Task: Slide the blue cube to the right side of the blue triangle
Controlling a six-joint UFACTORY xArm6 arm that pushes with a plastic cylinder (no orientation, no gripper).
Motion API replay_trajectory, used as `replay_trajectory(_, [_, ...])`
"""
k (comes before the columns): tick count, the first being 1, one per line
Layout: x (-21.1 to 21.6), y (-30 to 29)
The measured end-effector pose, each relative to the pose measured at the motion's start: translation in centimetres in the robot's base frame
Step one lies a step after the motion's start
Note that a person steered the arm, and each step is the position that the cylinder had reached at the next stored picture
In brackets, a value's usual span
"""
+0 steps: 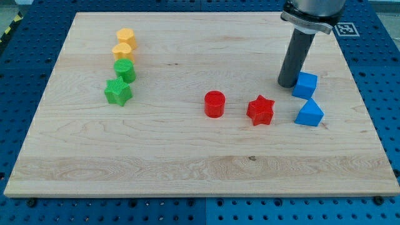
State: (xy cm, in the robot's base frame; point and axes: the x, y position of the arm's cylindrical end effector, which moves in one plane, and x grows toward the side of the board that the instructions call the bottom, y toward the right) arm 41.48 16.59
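The blue cube (pixel 305 85) lies on the wooden board at the view's right. The blue triangle (pixel 310 114) lies just below it, nearly touching. My tip (pixel 287 84) rests on the board right against the cube's left side, above and left of the triangle. The dark rod rises from it toward the view's top.
A red star (pixel 260 110) and a red cylinder (pixel 214 104) lie left of the triangle. At the view's left stand two yellow blocks (pixel 125 44), a green cylinder (pixel 125 70) and a green star (pixel 117 92). The board's right edge (pixel 365 112) is close to the blue blocks.
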Motion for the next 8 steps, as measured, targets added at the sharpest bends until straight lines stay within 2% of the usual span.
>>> replay_trajectory(2, [-0.1,1.4])
replay_trajectory(4, [-2.1,2.5])
replay_trajectory(8, [-0.9,5.3])
